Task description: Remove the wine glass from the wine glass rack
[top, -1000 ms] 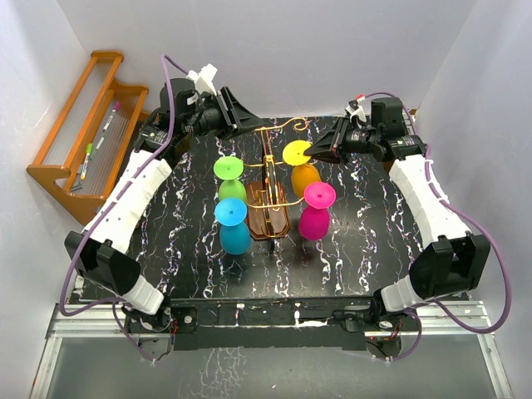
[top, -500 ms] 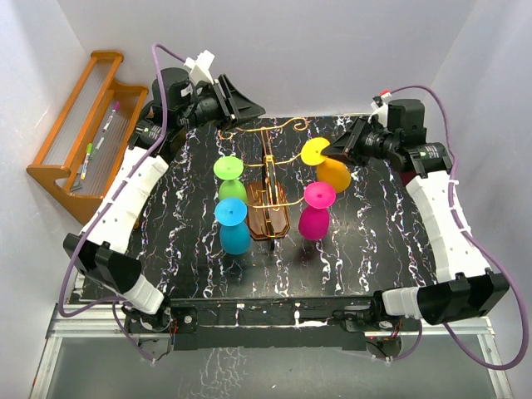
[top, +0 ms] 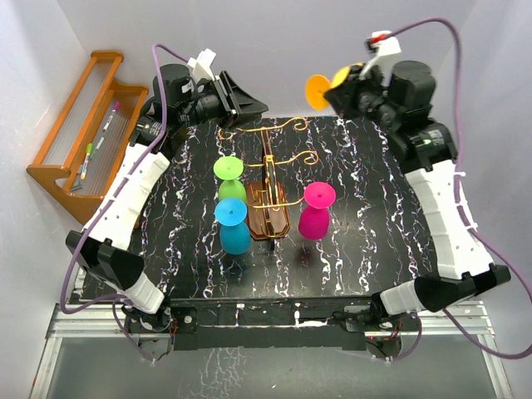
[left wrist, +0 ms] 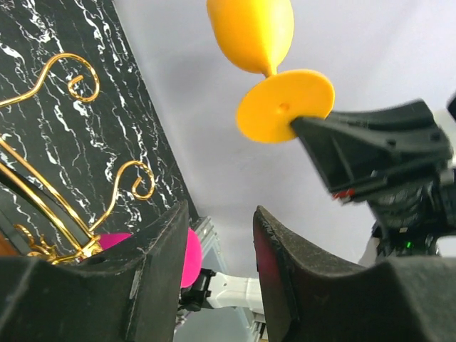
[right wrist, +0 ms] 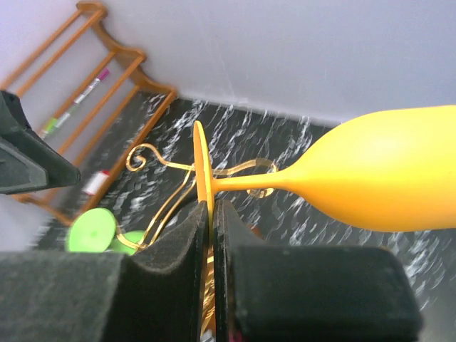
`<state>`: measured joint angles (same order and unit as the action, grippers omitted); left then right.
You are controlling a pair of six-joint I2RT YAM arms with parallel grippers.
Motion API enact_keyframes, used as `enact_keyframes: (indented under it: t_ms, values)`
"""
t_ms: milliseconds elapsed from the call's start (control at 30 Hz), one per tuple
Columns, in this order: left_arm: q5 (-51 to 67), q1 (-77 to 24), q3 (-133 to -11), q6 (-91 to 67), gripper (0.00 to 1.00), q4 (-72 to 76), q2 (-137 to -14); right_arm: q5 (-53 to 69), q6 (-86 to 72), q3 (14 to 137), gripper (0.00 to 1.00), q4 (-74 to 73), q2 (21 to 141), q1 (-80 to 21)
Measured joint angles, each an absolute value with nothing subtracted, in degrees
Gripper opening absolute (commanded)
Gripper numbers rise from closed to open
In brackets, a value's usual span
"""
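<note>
We pinch opaque orange-yellow plastic-looking wine glass [right wrist: 385, 174] in right gripper [right wrist: 211, 214], jaws clamped on rim of its round foot, so bowl sticks out sideways, free of fingers. Glass is off glossy brown violin-shaped wooden rack with curly gold wire arms [top: 268, 218], which sits well below gripper. Left gripper [left wrist: 217, 235] gapes empty beside rear wire curl; we judge it standing by.

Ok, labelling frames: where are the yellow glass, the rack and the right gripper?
yellow glass [left wrist: 251, 28]: left wrist view, bowl
rack [top: 268, 219]: top view, wooden base
right gripper [right wrist: 212, 215]: right wrist view, between fingertips

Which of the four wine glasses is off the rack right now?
The yellow-orange glass: the right gripper pinches its foot, holding it in the air. The green glass, blue glass and pink glass hang on the rack.
</note>
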<state>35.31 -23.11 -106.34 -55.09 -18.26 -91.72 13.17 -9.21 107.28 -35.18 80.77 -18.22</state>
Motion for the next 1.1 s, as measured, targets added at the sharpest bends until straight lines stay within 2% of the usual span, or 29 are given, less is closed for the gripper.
enact_keyframes:
  t_ms: [200,500,767,1100]
  values:
    - [34.72,-23.11,-108.40,-58.83,0.42,-20.91,-90.94,3.36,16.01,104.18,0.08,-26.20,82.26,-34.22]
    - [32.88,-23.11,-106.08,-66.81,0.45,-26.94,-83.96,-5.45,41.56,83.53,0.08,-13.76,74.48,-42.09]
    - [33.34,-23.11,-106.13,-69.23,0.45,-29.26,-84.62,-6.44,49.41,77.23,0.08,-4.78,68.79,-45.54]
    - [33.65,-23.11,-106.08,-70.89,0.45,-29.08,-85.71,-5.48,51.07,75.92,0.08,-0.32,67.61,-48.90]
